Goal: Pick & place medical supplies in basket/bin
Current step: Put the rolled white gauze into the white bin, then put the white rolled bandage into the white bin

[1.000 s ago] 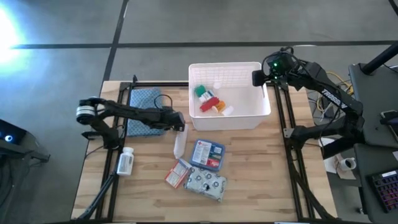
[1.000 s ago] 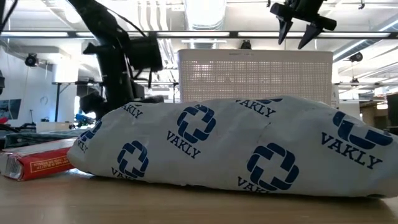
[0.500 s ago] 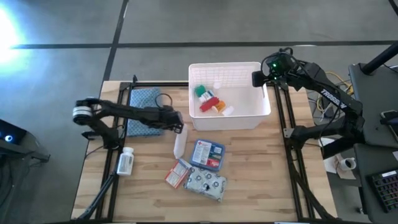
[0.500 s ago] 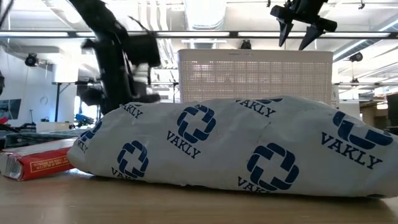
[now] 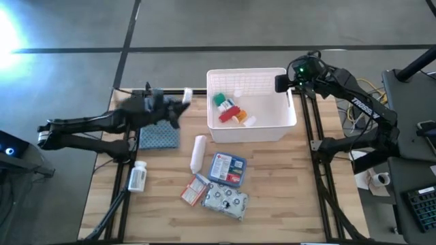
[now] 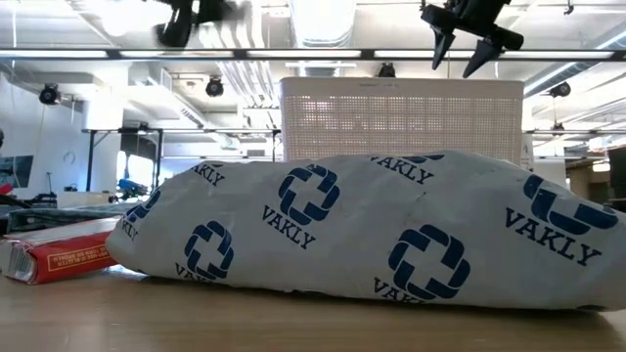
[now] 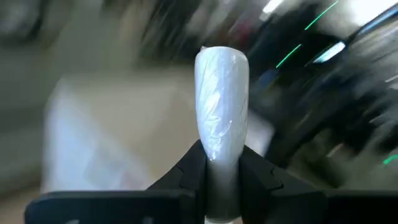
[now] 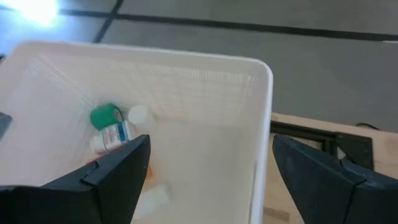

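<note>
**Left hand clamped on a white thing, right hand idling over the bin**

Biggest first: the wooden table [image 5: 286,184]. The white bin [image 5: 253,129] sits at the middle of its far edge.

My left gripper [image 5: 178,102] is up in the air over the far-left part of the table, near the bin's left wall. It's clenched on a smooth white item [image 7: 221,106] with a rounded end, which sticks straight out from between my fingers [image 7: 186,171]. It's blurry, so I can't tell exactly what it is.

My right gripper [image 5: 283,84] hangs over the bin's far-right corner with its jaws spread wide and nothing in them.

Then the rest, going down in size:
- A folded blue cloth [image 5: 158,136] lies toward the left edge, partly under my left arm.
- A silvery dotted pouch [image 5: 225,201] is closest to the near edge.
- A blue-and-white flat box [image 5: 227,169] sits just beyond it, about touching.
- A red-and-white packet [image 5: 195,190] is right against the pouch's left side.
- A white tube [image 5: 197,153] lies in front of the bin's near-left corner.
- A white pill bottle [image 5: 138,177] is over near the left edge.

Already inside the bin, on its left side, are a green roll [image 5: 219,99], red-and-white tubes [image 5: 228,112] and a small orange item [image 5: 240,117].
</note>
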You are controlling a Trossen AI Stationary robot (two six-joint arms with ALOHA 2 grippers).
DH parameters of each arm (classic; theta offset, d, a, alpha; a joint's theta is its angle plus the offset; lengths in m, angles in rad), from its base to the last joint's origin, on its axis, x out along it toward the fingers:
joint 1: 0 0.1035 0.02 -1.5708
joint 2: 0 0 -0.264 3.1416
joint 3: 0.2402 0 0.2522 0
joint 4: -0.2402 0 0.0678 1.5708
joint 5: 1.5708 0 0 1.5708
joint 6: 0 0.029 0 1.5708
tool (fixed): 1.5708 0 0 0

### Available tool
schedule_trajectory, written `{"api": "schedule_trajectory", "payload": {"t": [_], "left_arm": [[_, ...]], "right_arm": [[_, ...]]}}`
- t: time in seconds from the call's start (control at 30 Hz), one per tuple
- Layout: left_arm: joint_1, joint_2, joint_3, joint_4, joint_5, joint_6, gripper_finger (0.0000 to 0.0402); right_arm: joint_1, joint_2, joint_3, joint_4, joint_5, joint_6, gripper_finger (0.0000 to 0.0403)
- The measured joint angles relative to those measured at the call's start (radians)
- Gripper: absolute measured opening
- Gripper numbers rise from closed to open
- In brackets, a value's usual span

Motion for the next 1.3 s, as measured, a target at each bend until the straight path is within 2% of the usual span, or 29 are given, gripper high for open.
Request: {"api": "schedule_trajectory", "payload": {"t": [0.07,0.1,0.3,0.47,0.6,0.67,0.8,0.9,1.0,1.1,1.2,1.3], "left_arm": [[0.002,0.015,0.004,0.19,0.024,0.093,0.0043],[0.004,0.034,0.015,0.225,0.025,0.125,0.0043],[0.048,0.266,0.162,0.151,0.041,0.191,0.0046],[0.071,0.521,0.42,-0.038,0.086,0.228,0.0083],[0.071,0.71,0.674,-0.338,0.069,0.365,0.0136],[0.069,0.791,0.8,-0.507,0.068,0.381,0.0163],[0.069,0.887,1.025,-0.796,0.016,0.412,0.0212],[0.06,0.91,1.12,-0.966,-0.027,0.442,0.0233],[0.031,0.88,1.139,-1.049,-0.081,0.422,0.0242],[0.006,0.802,1.107,-1.134,-0.118,0.37,0.0244],[-0.005,0.719,1.02,-1.206,-0.127,0.25,0.0244],[-0.017,0.629,0.871,-1.205,-0.123,0.101,0.0244]], "right_arm": [[0.0,0.0,0.0,0.023,0.0,0.0,0.0327],[0.0,0.0,0.0,0.03,0.0,0.0,0.0327],[0.0,0.0,0.0,0.031,-0.008,0.001,0.0327],[0.001,0.0,0.0,0.03,-0.116,-0.004,0.0327],[0.032,0.0,0.0,0.021,-0.151,-0.011,0.0327],[0.053,0.0,0.0,0.007,-0.151,-0.002,0.0327],[0.094,0.0,0.0,-0.036,-0.142,0.0,0.0327],[0.124,0.0,0.0,-0.057,-0.134,0.001,0.0327],[0.145,0.0,0.0,-0.057,-0.129,0.004,0.0327],[0.155,0.0,0.0,-0.055,-0.099,0.004,0.0327],[0.156,0.0,0.0,-0.055,-0.076,0.009,0.0327],[0.156,0.0,0.0,-0.055,-0.079,0.015,0.0327]]}}
